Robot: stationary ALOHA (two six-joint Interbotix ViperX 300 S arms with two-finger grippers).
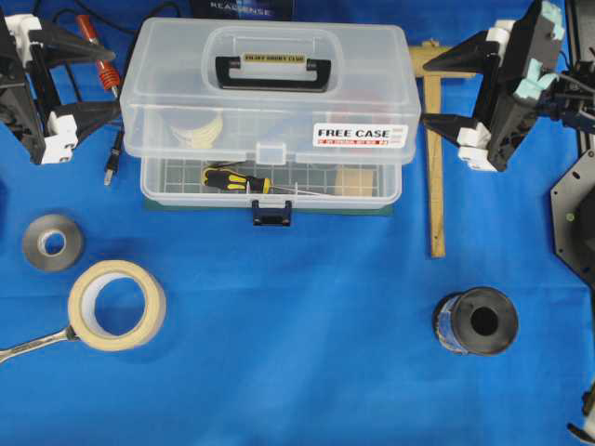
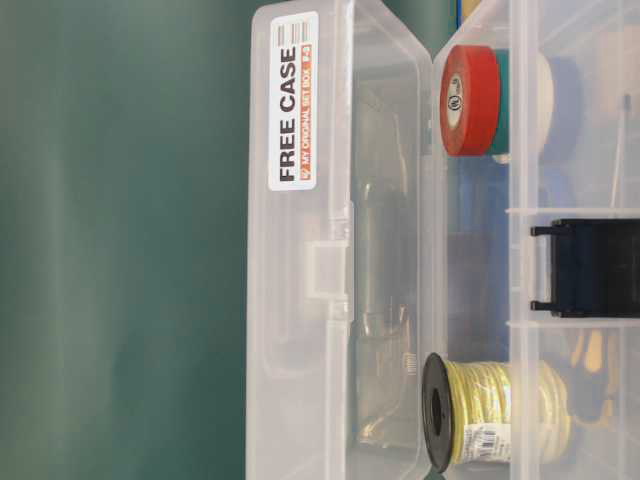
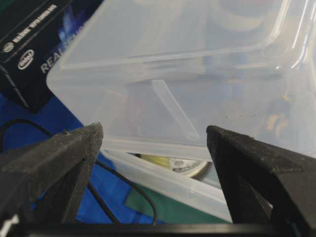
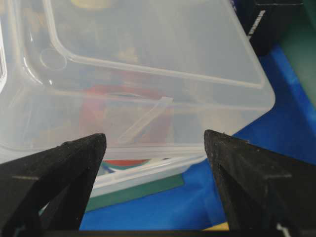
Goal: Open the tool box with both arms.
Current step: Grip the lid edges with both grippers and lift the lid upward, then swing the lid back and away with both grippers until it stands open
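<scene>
The clear tool box [image 1: 270, 102] stands at the back middle on a green mat. Its lid is lifted off the base, with a gap at the front that shows a screwdriver [image 1: 237, 179] inside. The dark blue latch [image 1: 271, 214] hangs down, undone. My left gripper [image 1: 118, 82] is open and empty against the box's left end, which fills the left wrist view [image 3: 173, 74] beyond the gripper [image 3: 154, 133]. My right gripper [image 1: 424, 91] is open and empty against the right end [image 4: 148, 74], shown between its fingers [image 4: 154, 138]. Together they hold the lid up. The table-level view shows the lid [image 2: 300, 300] ajar.
A grey tape roll [image 1: 52, 242], a masking tape roll [image 1: 116, 305] and a wrench [image 1: 33, 344] lie front left. A black spool [image 1: 476, 321] sits front right. A wooden square [image 1: 435, 158] lies right of the box. A red-handled tool [image 1: 98, 51] and cable [image 1: 112, 163] lie back left.
</scene>
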